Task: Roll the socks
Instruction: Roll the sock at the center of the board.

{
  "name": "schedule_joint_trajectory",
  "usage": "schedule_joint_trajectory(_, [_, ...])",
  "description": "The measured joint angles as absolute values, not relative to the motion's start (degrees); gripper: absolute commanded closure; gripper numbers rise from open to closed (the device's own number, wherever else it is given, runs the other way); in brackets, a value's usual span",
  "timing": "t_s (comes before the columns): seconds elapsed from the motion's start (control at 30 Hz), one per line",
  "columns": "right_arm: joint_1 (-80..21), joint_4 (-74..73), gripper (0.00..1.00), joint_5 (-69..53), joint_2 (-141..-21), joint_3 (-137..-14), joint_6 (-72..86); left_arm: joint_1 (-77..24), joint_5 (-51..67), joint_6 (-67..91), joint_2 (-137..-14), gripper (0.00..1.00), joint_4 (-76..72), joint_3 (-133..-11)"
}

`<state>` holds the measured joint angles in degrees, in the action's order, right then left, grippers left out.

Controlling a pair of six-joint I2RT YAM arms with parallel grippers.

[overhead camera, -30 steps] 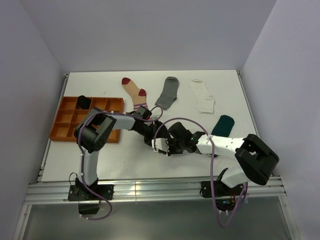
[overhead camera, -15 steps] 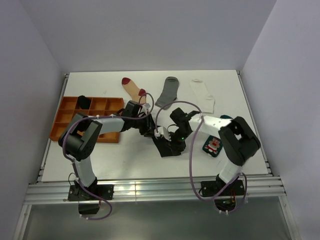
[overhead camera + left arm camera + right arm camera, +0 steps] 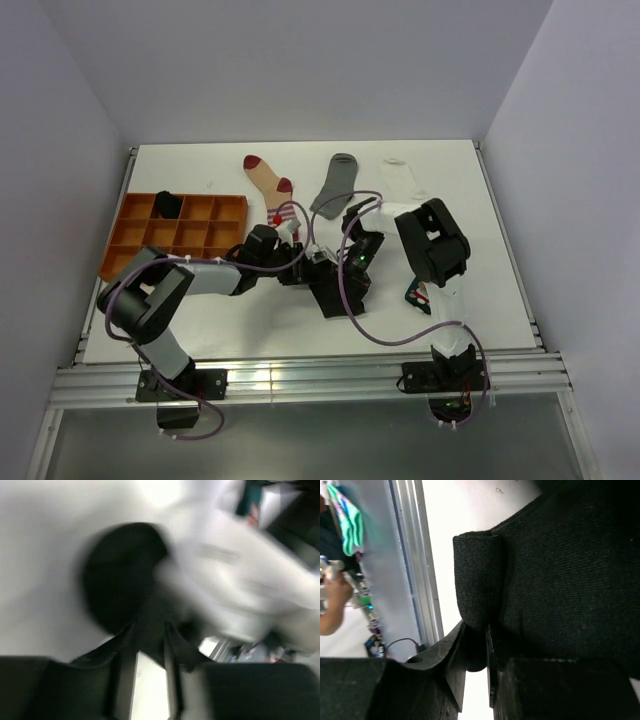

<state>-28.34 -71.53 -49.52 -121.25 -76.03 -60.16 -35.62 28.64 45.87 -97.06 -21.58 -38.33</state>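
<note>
My right gripper (image 3: pixel 475 630) is pinched tight on a fold of the black sock (image 3: pixel 560 570), which lies in the middle of the tabletop (image 3: pixel 230 325). My left gripper (image 3: pixel 148 630) is just beside it. That view is too blurry to tell if it grips anything.

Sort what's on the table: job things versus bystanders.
For the job: black sock at centre, striped sock, grey sock, white sock, teal sock, second black sock in the tray.
Lying about: orange tray.
</note>
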Motion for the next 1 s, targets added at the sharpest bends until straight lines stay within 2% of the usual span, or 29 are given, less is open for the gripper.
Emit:
schedule_joint_trajectory(0.07, [-28.3, -72.6, 0.76, -49.7, -122.6, -77.2, -59.7, -38.2, 27.2, 43.4, -95.2, 0.59, -23.0, -38.3])
schedule_joint_trajectory(0.23, [-28.3, -74.0, 0.76, -49.8, -123.4, -78.6, -58.0, -44.6, 27.0, 37.1, -94.1, 0.56, -24.3, -40.6])
schedule_joint_trajectory(0.47, [-27.7, -76.5, 0.76, -50.9, -127.7, -82.0, -57.3, -47.8, 26.0, 31.7, -95.5, 0.53, -24.0, -41.0])
schedule_joint_trajectory(1.0, [-27.3, -77.6, 0.76, -52.2, -129.7, -83.4, -55.3, -50.4, 21.7, 28.1, -97.9, 0.52, -24.9, -38.3])
